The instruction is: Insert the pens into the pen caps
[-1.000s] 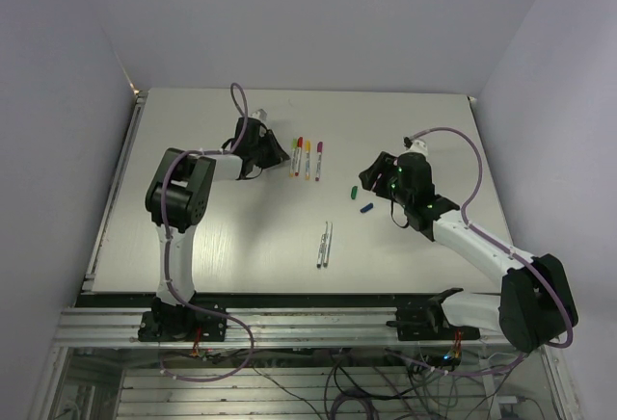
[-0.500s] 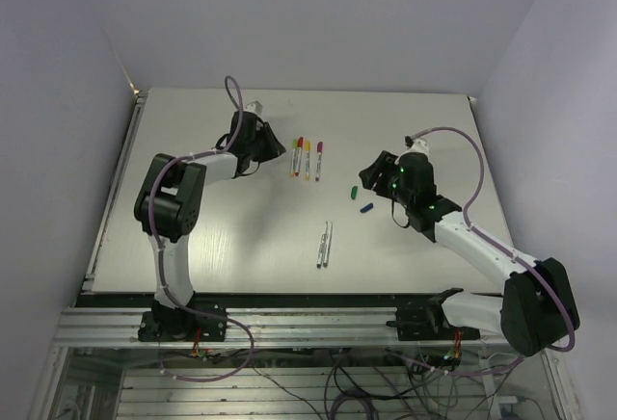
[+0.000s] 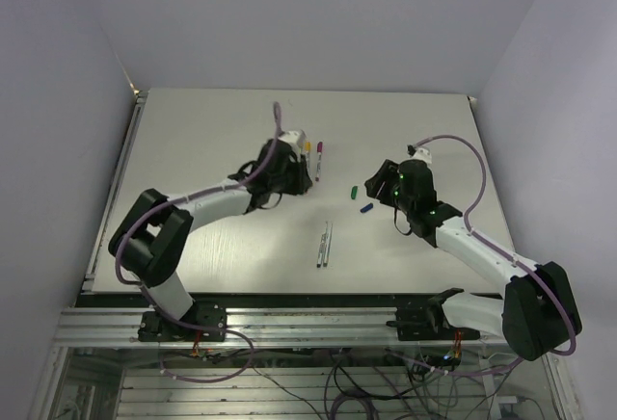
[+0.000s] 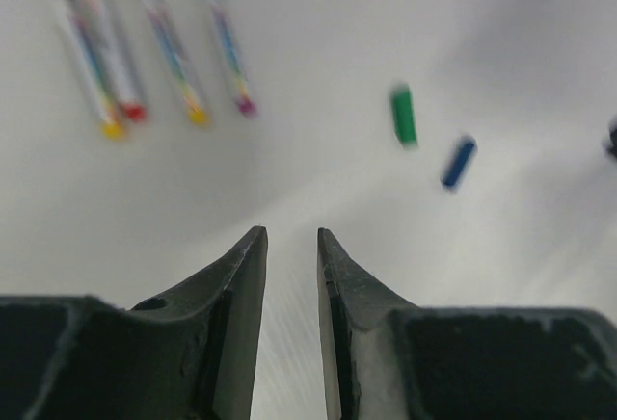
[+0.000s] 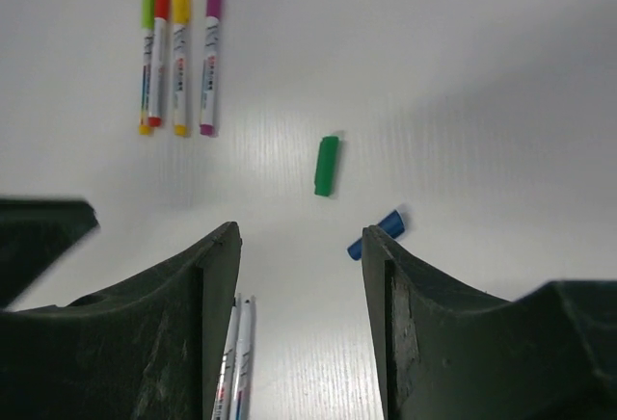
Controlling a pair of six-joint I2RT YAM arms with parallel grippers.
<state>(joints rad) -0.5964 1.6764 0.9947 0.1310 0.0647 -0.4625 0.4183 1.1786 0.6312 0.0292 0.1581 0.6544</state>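
Several capped pens [image 5: 179, 54] lie side by side at the upper left of the right wrist view, blurred in the left wrist view [image 4: 174, 54]. Two uncapped pens [image 3: 324, 245] lie together mid-table, also low in the right wrist view [image 5: 238, 362]. A loose green pen cap [image 3: 354, 191] and a blue pen cap [image 3: 366, 208] lie between the arms. My left gripper [image 4: 291, 232] hovers over the near ends of the capped pens [image 3: 301, 181], its jaws a narrow gap apart and empty. My right gripper [image 5: 301, 229] is open and empty, just short of the green cap [image 5: 327, 165] and blue cap [image 5: 377, 234].
The white table [image 3: 212, 131] is walled at the back and both sides. A metal rail [image 3: 289, 319] runs along the near edge by the arm bases. The left arm's forearm stretches across the table's left half.
The left arm has swung right and nearer, from left of the capped pens to over their near ends, its jaws parting slightly. The right arm has barely moved.
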